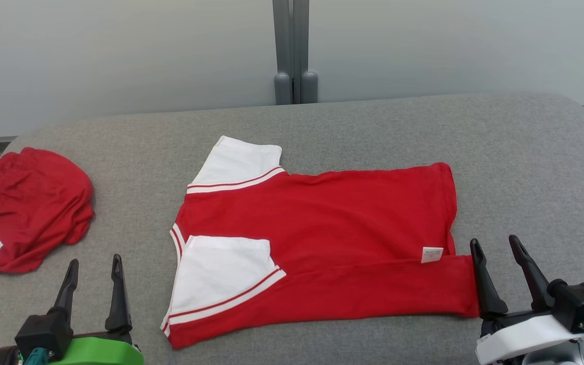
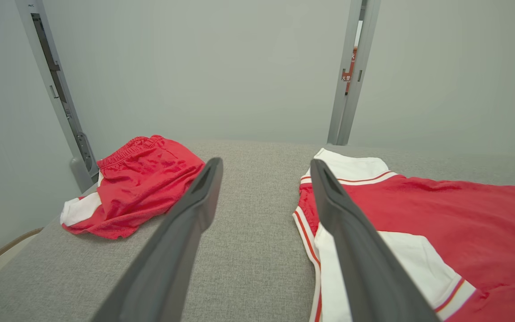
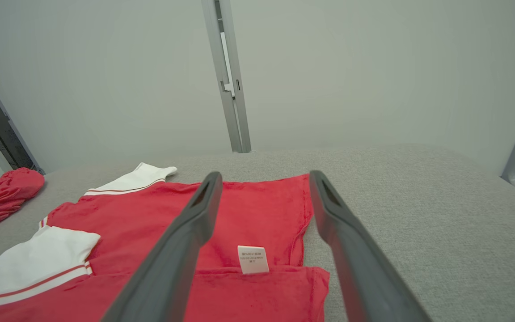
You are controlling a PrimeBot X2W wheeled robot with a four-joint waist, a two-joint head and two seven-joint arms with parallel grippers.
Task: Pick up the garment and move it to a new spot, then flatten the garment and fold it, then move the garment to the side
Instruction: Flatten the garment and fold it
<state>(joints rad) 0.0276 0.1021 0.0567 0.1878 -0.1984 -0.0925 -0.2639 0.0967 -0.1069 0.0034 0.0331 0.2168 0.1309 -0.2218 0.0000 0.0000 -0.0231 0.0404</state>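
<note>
Both grippers are empty. My left gripper is spread wide over bare table, short of the collar end. My right gripper is spread too, right at the hem corner, and I can't tell whether a finger touches the cloth.

The red T-shirt lies mid-table, collar towards my left, hem towards my right. I'd say moving and flattening are done and the folding is under way. The near long edge is turned up over the body, and the near white sleeve lies on top. The far sleeve sticks out unfolded, so that side, the halving and the move aside are left.

The cloth looks smooth, with light ripples, and a white care label shows at the fold. Crumpled red shorts sit well apart on my left.
</note>
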